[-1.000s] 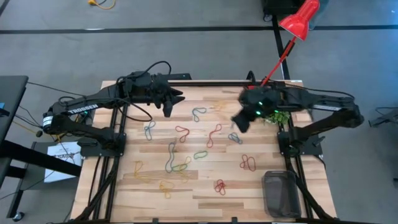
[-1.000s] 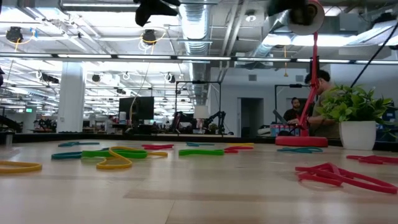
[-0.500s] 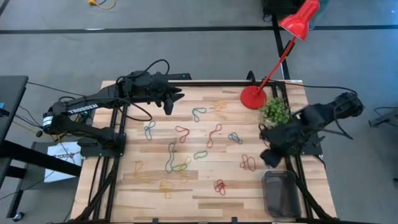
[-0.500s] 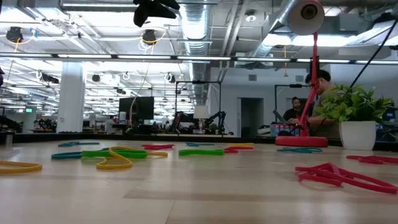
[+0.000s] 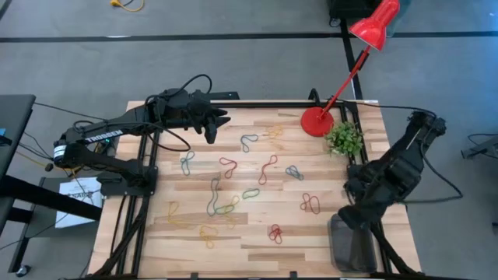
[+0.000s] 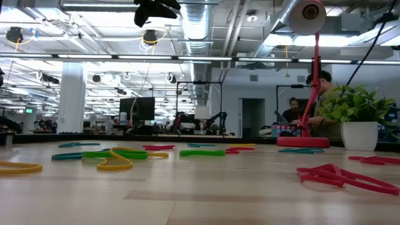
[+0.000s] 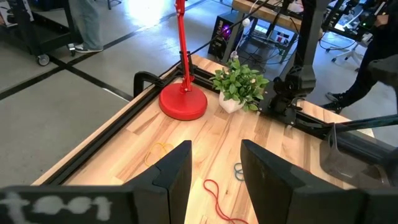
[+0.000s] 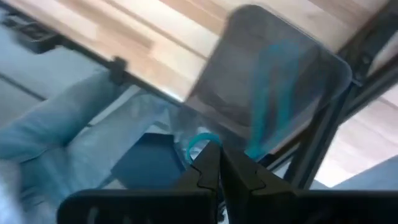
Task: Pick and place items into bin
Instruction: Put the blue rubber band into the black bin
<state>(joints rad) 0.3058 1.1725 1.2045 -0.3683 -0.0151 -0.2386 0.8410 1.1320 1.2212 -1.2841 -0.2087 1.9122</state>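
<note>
The right gripper (image 5: 350, 217) is held above the dark grey bin (image 5: 352, 247) at the table's near right corner, fingers pressed together on what seems a blue loop (image 8: 198, 144), blurred. The left gripper (image 5: 213, 128), spread and empty, hovers near the far edge. Coloured loops (image 5: 221, 195) lie scattered mid-table, mostly apart.

table (image 5: 257, 233): pale matt wood planks | bin (image 5: 352, 247): translucent smoky plastic | lamp base (image 7: 183, 104): glossy red
</note>
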